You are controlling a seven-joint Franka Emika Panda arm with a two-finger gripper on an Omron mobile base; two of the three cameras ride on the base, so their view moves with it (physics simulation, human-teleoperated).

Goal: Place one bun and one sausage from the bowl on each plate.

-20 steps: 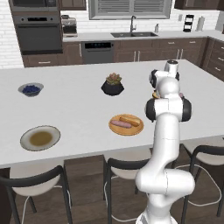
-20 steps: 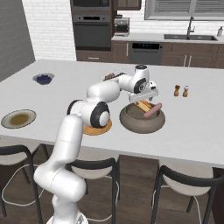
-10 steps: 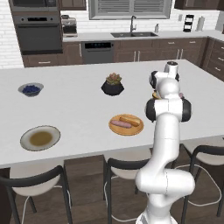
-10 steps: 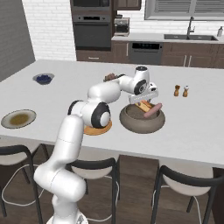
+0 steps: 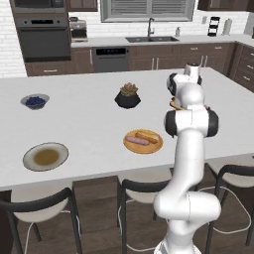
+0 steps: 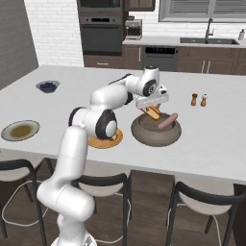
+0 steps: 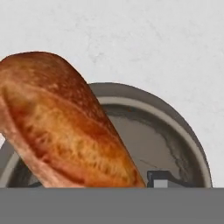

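In the right base view my gripper (image 6: 152,108) hangs just over the grey-brown bowl (image 6: 144,136), shut on a golden bun (image 6: 153,113) that tilts in its jaws. A pink sausage (image 6: 166,120) leans on the bowl's far rim. In the hand view the bun (image 7: 65,131) looms close and slanted, with the bowl (image 7: 183,127) below it and one dark fingertip (image 7: 158,178) at its lower right. The orange plate (image 5: 145,148) carries a bun (image 5: 148,136) and a sausage (image 5: 137,141). The grey-rimmed plate (image 5: 30,155) with the olive centre lies bare at the near left.
A black plant pot (image 5: 128,97) stands mid-counter, and a small bowl of blueberries (image 5: 34,101) sits far left. Two shakers (image 6: 199,100) stand right of the bowl. Stools line the counter's near edge. My own arm hides part of the orange plate (image 6: 102,142).
The jaws have come together on the bun in the bowl. The arm has lifted it a little, and the other things have hardly moved.
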